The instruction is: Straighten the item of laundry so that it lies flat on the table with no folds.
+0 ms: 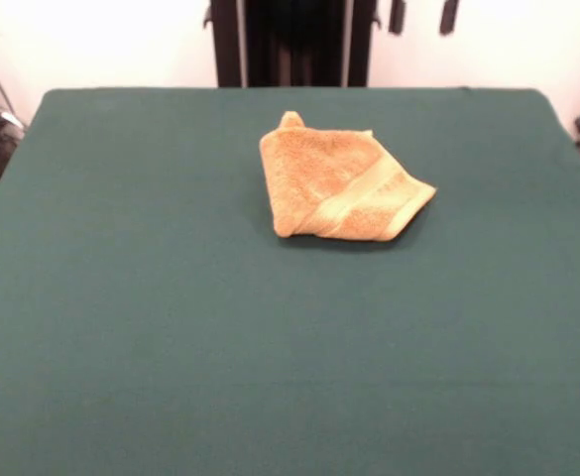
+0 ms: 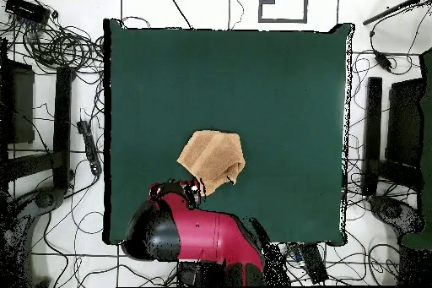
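Towel point(image 1: 337, 185) lies folded over on itself into a rough wedge, one border band slanting across its top layer, toward the robot-side edge of the bench point(image 1: 121, 297) and about midway between the side edges. Since it is doubled rather than spread, it probably needs a corner lifted and drawn outward. The claw point(image 2: 196, 190), just off the towel's edge, is apart.

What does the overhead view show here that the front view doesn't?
Only the overhead view shows the red and black arm bent over the table's edge beside the towel, and cables on the floor. Only the front view shows a raised corner at the towel's far edge. Both show the towel folded on the green table, not flat.
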{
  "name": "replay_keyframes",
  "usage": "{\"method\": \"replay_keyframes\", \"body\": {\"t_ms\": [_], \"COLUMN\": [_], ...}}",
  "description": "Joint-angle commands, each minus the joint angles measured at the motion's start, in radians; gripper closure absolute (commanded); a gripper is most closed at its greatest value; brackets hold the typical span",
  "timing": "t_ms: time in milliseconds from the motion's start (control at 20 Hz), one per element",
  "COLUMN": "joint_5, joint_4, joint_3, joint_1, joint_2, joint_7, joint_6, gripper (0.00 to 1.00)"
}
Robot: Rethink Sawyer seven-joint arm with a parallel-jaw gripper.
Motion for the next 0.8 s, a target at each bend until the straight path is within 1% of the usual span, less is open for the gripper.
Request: {"method": "replay_keyframes", "body": {"t_ms": [50,200,350,550,650,800], "joint_5": [0.002,0.003,0.005,0.010,0.013,0.030], "joint_4": [-0.031,-0.047,-0.071,-0.100,-0.110,-0.125], "joint_3": [0.014,0.011,0.021,0.036,0.034,-0.001], "joint_1": [0.036,0.036,0.025,0.013,0.015,0.047], "joint_2": [0.179,0.220,0.280,0.345,0.359,0.337], "joint_7": [0.209,0.198,0.192,0.188,0.188,0.188], "joint_6": [-0.099,-0.134,-0.183,-0.215,-0.227,-0.181], "gripper": [0.00,0.00,0.00,0.00,0.00,0.00]}}
